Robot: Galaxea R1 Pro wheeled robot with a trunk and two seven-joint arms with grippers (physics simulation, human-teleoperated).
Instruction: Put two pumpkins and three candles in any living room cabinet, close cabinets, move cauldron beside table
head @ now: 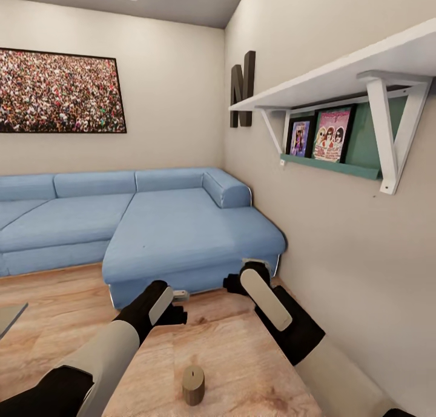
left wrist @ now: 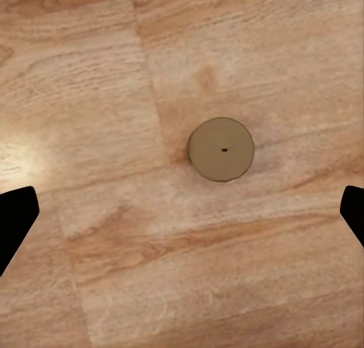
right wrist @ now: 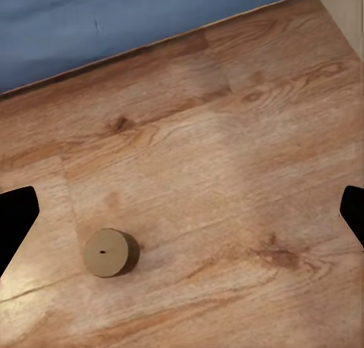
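One candle (head: 193,385), a stubby pale tan cylinder with a dark wick dot, stands upright on a light wood floor close in front of me. My left gripper (head: 174,305) hangs above the floor, almost straight above the candle. In the left wrist view its jaws are wide open, with the candle (left wrist: 221,149) seen from straight above between and beyond its fingertips (left wrist: 15,219). My right gripper (head: 233,282) is also open over the floor in front of the sofa, and the candle (right wrist: 110,252) lies off to one side of it. Pumpkins, cabinet and cauldron are out of view.
A blue corner sofa (head: 181,229) stands just beyond the candle, its edge (right wrist: 114,22) near the right gripper. The right wall (head: 339,271) is close and carries a white shelf (head: 339,71) with framed pictures. A grey table corner (head: 9,317) pokes in at the left.
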